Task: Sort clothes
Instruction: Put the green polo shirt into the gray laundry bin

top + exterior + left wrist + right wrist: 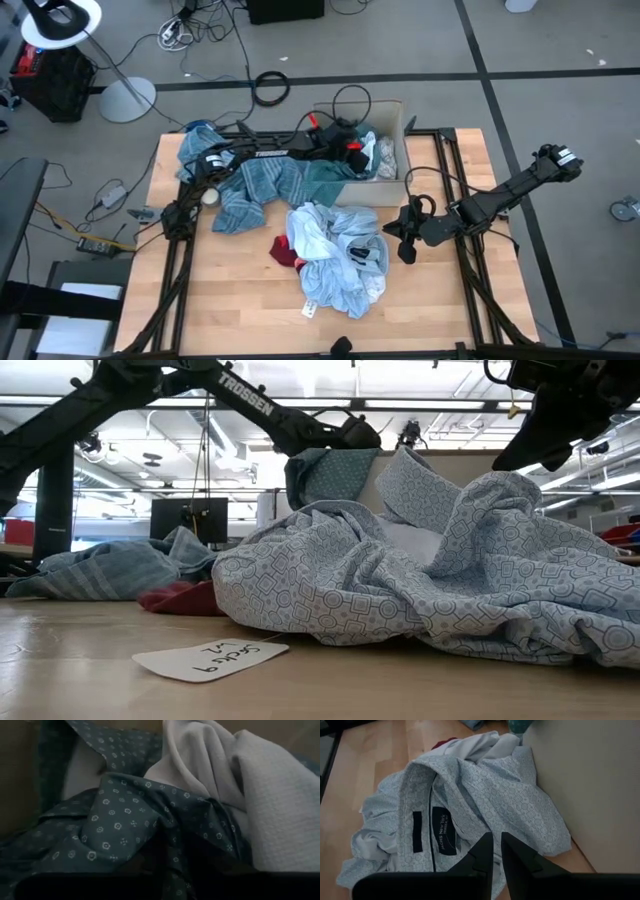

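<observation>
Clothes lie heaped beside the cardboard box [395, 110]: the pale blue shirt [330, 255] in front of it is light, limp and slippery, best pinched at its collar. The right gripper [496, 851] hovers there, jaws narrowed, empty. Inside the box, the left gripper's hold on the teal shirt [115, 820] I cannot tell.

you can read "TROSSEN" in white on the dark robot arm [245, 395] up top in the low view | paper tag [210, 658] lying on the table [90, 680] has handwriting, upside down, can't make it out | the patterned shirt [470, 795] has a dark neck label [444, 836] reading something like "New York", rest too small
</observation>
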`<state>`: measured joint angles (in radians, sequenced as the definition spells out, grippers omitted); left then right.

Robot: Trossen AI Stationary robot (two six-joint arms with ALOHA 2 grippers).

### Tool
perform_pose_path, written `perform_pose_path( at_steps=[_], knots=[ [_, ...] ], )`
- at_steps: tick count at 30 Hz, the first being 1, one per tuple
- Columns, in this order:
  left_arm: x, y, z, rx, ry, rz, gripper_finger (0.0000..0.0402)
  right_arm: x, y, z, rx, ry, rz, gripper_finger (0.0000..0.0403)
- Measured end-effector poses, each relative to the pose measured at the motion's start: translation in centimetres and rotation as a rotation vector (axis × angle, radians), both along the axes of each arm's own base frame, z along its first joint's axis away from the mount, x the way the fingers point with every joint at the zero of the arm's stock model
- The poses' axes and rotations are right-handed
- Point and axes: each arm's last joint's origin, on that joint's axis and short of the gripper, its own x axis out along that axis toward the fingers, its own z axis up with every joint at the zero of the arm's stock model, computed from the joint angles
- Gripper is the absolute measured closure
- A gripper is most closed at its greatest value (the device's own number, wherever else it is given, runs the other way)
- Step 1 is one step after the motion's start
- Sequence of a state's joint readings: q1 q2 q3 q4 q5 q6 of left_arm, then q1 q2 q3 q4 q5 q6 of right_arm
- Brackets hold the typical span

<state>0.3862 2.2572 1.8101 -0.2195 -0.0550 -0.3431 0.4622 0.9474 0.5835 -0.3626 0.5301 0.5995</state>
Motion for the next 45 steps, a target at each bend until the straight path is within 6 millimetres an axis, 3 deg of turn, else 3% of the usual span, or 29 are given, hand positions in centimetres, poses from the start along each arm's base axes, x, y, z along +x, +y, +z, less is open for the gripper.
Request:
perform_pose_path(
  at_steps=[5, 9, 17, 21, 26, 33, 45],
  knots=[
    [-0.4, -1.0, 2.6, 0.063, -0.025, -0.144, 0.0319, 0.0, 0.0, 0.0, 0.001, -0.001, 0.0, 0.0364],
    [-1.4, -1.8, 7.0, 0.1, -0.102, -0.173, 0.0319, 0.0, 0.0, 0.0, 0.001, -0.001, 0.0, 0.0364],
    [-6.4, -4.3, 15.1, 0.193, -0.088, -0.278, 0.0319, 0.0, 0.0, 0.0, -0.002, 0.005, 0.001, 0.0364],
    [-9.1, -6.2, 17.4, 0.196, -0.013, -0.33, 0.0319, 0.0, 0.0, 0.0, 0.0, 0.005, 0.002, 0.0364],
    [-11.6, -9.1, 18.0, 0.181, 0.027, -0.377, 0.0319, 0.0, 0.0, 0.0, 0.001, 0.005, 0.001, 0.0364],
    [-14.1, -12.6, 15.5, 0.156, 0.078, -0.293, 0.0319, 0.0, 0.0, 0.0, 0.011, 0.006, 0.001, 0.0364],
    [-15.0, -15.5, 11.5, 0.181, 0.206, -0.191, 0.0319, 0.0, 0.0, 0.0, 0.017, -0.004, 0.001, 0.0364]
  ],
)
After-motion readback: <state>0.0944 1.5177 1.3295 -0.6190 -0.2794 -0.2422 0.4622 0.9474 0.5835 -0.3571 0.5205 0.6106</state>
